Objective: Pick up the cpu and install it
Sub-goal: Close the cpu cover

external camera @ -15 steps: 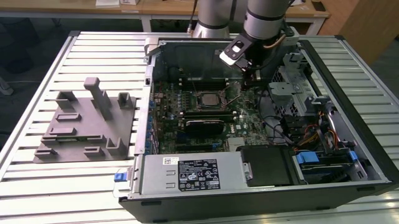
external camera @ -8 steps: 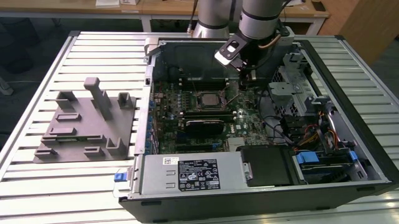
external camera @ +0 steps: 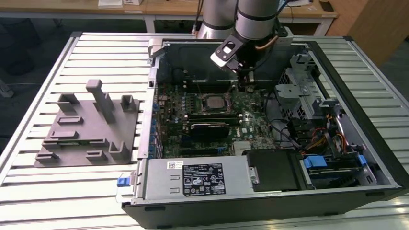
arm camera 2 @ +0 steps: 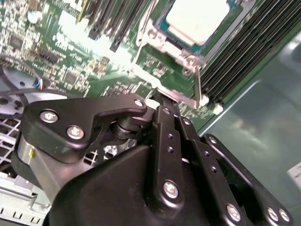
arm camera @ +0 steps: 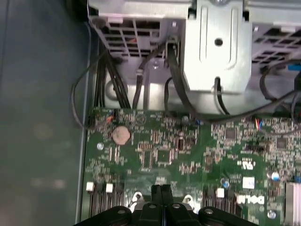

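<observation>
- Inside the open black computer case point(external camera: 255, 211), at the upper centre of the exterior view, the robot arm's black gripper point(external camera: 245, 73) reaches down to the green printed motherboard point(external camera: 252, 127).
- Its two fingers point(arm camera: 158, 192) are pressed together with nothing between them; in the second wrist view the gripper point(arm camera 2: 162, 100) has its tips just beside the edge of the square metal-framed socket point(arm camera 2: 187, 60).
- The small, flat, square cpu point(arm camera 2: 200, 19) with its shiny silver-grey metal top lies within that socket. In the exterior view the cpu point(external camera: 213, 101) is near the middle of the board, below and to the left of the gripper.
- By this showing, the pick-up and placing appear done. Whether the socket's frame is latched down cannot be told.
- The chip's top reads pale and bright under the light, smooth and unmarked, lying flat and square to the frame around it.
</observation>
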Motion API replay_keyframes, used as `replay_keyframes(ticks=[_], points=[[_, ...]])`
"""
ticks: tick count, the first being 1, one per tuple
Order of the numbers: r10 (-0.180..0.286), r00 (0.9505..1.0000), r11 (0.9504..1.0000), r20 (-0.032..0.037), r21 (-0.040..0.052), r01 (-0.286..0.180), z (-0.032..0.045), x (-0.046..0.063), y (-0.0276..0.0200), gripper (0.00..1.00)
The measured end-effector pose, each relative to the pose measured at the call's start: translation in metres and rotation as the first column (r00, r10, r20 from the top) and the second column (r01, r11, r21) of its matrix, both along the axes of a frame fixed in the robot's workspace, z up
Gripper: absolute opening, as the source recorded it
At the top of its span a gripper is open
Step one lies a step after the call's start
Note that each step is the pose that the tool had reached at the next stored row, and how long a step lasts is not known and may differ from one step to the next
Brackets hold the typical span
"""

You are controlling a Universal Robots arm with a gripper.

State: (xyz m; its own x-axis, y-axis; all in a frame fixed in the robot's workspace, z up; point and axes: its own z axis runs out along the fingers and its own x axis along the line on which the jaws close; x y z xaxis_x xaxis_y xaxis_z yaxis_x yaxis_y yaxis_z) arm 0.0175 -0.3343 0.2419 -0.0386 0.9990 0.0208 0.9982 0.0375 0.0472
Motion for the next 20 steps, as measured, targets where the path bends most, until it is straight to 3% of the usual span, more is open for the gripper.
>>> replay_keyframes(ticks=[16, 20], points=[[-0.002, 1.0, 1.0, 0.0011, 0.0002, 0.002, -0.0001, -0.02, 0.0011, 0.11], [-0.002, 1.0, 1.0, 0.0011, 0.0003, 0.002, -0.0001, -0.02, 0.0011, 0.11]])
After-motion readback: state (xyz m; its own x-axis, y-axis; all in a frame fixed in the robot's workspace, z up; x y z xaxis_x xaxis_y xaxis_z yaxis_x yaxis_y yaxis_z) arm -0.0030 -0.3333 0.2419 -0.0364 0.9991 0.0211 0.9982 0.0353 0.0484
